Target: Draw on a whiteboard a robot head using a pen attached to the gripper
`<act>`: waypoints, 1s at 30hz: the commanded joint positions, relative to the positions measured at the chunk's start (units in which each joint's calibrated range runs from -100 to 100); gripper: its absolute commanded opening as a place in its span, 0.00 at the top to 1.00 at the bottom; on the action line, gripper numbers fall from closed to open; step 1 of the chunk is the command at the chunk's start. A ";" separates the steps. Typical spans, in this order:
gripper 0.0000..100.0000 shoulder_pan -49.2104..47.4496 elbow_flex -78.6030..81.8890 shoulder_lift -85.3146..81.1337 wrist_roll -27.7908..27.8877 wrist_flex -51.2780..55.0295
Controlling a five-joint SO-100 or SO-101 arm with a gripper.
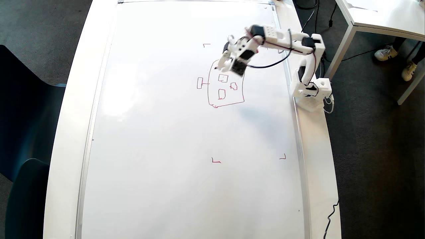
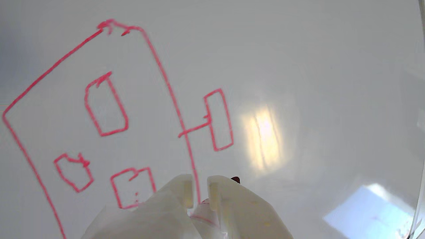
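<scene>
Overhead view: my gripper [image 1: 221, 66] sits over the top of the robot head [image 1: 225, 87], upper right on the whiteboard [image 1: 159, 139]; wide bare board spreads left and below. Wrist view: my fingers [image 2: 181, 191] are shut, the pen [image 2: 235, 180] barely visible beside them; I cannot tell whether they grip it.

Setting: office or meeting room, possibly a teaching or lab space.

Evidence, overhead view:
- Floor [image 1: 372, 159]: dark grey carpet of the commercial kind.
- Long white table [image 1: 71, 109] with rounded corners, conference type.
- Whiteboard [image 1: 159, 132] with thin silver frame, laid flat on that table and covering most of it.
- Two dark blue moulded chairs [image 1: 23, 109] at the left edge.
- Second white table [image 1: 368, 20], square metal legs, top right.
- Pale sneakers [image 1: 385, 53] of a person beside that table.
- Black cables [image 1: 312, 13] trailing over the carpet.
- Small white robot arm [image 1: 308, 89] mounted at the table edge.
</scene>
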 commanded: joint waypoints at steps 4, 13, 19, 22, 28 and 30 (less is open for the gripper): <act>0.99 -0.71 -2.06 -22.37 3.54 11.01; 0.99 -9.84 -6.33 -42.41 3.22 15.87; 0.99 -13.16 -6.97 -52.05 3.44 17.61; 0.99 -13.08 -6.33 -56.83 3.65 17.61; 0.99 -11.46 -6.15 -68.99 3.71 17.61; 0.99 -8.81 -6.06 -73.10 3.92 17.61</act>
